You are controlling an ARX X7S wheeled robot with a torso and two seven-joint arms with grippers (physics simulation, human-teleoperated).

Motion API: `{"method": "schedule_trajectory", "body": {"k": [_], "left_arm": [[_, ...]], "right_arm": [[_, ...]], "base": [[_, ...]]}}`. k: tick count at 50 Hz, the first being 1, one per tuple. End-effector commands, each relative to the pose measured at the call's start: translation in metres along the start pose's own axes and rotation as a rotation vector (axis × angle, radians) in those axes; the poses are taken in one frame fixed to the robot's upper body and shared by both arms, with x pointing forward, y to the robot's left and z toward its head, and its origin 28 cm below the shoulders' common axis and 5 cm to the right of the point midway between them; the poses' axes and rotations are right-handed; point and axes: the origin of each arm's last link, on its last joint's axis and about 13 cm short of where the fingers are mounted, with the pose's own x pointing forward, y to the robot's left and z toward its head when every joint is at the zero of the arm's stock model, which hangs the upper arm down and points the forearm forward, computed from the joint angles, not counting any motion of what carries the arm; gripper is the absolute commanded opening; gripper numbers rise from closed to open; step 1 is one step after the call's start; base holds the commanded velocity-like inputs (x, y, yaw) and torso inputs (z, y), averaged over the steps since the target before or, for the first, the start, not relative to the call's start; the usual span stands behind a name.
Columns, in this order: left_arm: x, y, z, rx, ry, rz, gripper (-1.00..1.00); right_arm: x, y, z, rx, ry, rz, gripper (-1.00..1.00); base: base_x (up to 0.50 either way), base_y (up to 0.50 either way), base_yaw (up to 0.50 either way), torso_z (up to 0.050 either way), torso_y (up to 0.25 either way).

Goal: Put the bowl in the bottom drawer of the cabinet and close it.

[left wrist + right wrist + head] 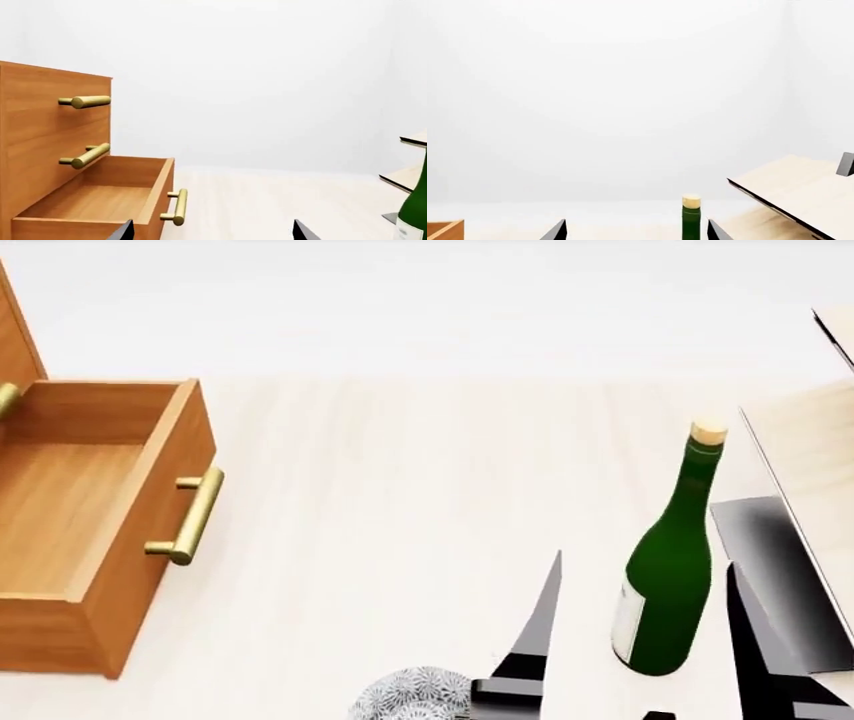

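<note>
The cabinet point(40, 125) stands at the left, and its bottom drawer point(80, 500) is pulled out and holds nothing. Its brass handle point(194, 515) faces the floor's middle. Only the top of the patterned bowl point(416, 692) shows, at the head view's lower edge beside the base of my right gripper's near finger. My right gripper point(645, 560) is open with nothing held, its fingers wide apart. My left gripper point(213, 232) is also open, its fingertips point(123, 231) just in front of the drawer's corner; the head view does not show it.
A green wine bottle point(667, 570) with a cork stands upright, seen between my right gripper's fingers and beyond them point(691, 217). A pale wood rack point(814, 440) rises at the right. Two upper drawer fronts with brass handles point(85, 101) are shut.
</note>
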Motion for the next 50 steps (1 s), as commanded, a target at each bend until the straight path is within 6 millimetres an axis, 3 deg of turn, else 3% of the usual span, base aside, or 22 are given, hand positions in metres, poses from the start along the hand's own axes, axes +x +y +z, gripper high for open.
{"method": "schedule_trajectory", "body": {"k": [1, 50], "left_arm": [[-0.0003, -0.0006, 0.0001, -0.004, 0.000, -0.004, 1.00], [-0.0003, -0.0014, -0.0043, -0.006, 0.008, -0.011, 1.00]], "right_arm": [[-0.0001, -0.0012, -0.0017, -0.026, 0.004, -0.017, 1.00], [-0.0008, -0.0025, -0.0001, 0.015, -0.007, -0.016, 1.00]], "base": [[0.00, 0.01, 0.00, 0.000, 0.000], [0.00, 0.47, 0.00, 0.000, 0.000]]}}
